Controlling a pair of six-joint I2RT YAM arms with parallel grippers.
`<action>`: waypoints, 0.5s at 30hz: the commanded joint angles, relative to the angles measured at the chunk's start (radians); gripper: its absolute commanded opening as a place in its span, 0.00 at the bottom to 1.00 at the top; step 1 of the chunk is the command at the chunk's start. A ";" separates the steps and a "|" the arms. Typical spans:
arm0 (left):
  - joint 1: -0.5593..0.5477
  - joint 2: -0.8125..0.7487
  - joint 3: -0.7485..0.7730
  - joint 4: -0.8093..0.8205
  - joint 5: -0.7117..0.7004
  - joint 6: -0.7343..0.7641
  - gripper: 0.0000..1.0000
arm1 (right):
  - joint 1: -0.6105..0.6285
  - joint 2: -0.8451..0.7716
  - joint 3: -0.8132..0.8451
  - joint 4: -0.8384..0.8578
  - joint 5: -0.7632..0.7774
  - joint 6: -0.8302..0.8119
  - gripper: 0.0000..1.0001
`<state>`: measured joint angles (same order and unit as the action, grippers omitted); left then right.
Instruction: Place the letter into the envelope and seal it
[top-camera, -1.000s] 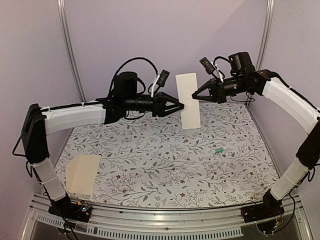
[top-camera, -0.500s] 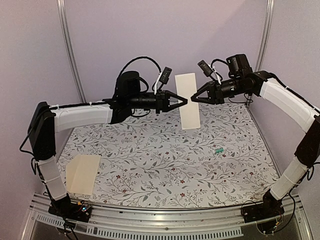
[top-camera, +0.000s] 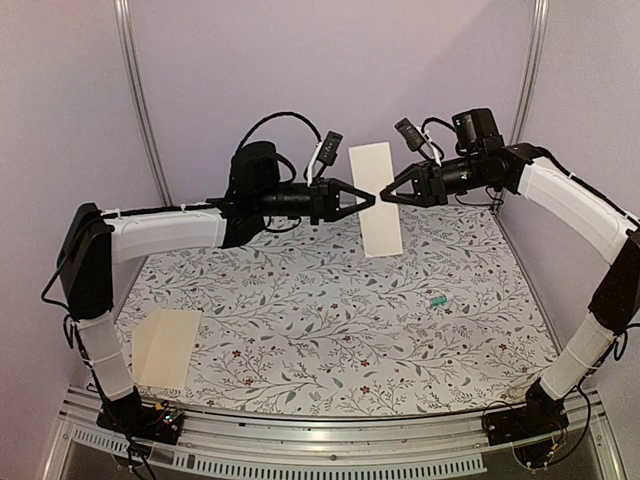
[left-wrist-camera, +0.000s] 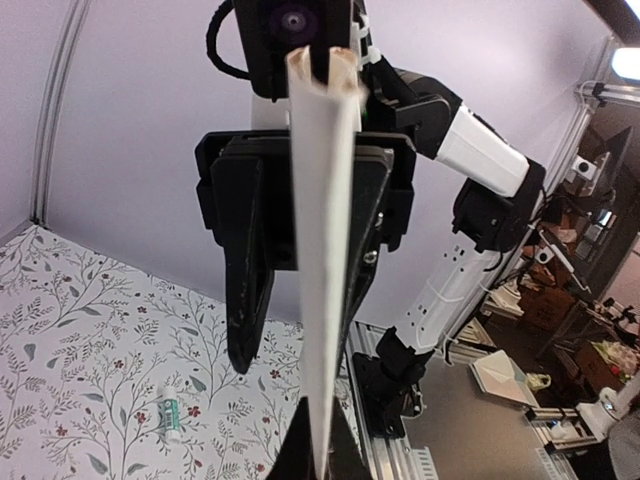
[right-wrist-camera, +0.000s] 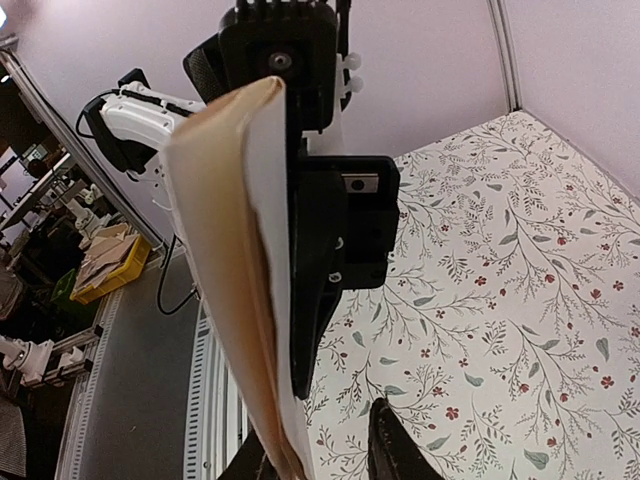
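Holding the letter (top-camera: 380, 230) mid-air at far centre, clamped in the jaws of left gripper (top-camera: 368, 198) only, with right gripper (top-camera: 388, 196) open. Best not to tug; move one side away gently, then head for the envelope (top-camera: 167, 346) near left on the surface (top-camera: 330, 320).

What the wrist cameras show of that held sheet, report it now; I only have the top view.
Observer: Left wrist view: the letter is edge-on, its layers parting at the top.
Operator: Check the left gripper.
Observer: The left gripper pinches the letter's edge between its fingers.
Operator: Colour, from the right wrist.
Observer: Tan outer face, with a white layer against it.
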<state>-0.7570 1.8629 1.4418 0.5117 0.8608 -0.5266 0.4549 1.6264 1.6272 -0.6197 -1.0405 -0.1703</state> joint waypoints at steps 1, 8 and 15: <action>0.008 0.021 0.018 0.023 0.019 -0.009 0.00 | -0.002 0.011 -0.006 0.052 -0.056 0.045 0.26; 0.008 0.025 0.033 -0.005 0.014 -0.002 0.00 | -0.002 0.019 -0.013 0.059 -0.078 0.054 0.05; 0.010 0.022 0.035 -0.014 0.003 0.002 0.00 | -0.001 0.017 -0.031 0.061 -0.073 0.052 0.19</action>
<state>-0.7567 1.8744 1.4479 0.4988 0.8642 -0.5285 0.4549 1.6367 1.6169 -0.5732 -1.1019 -0.1204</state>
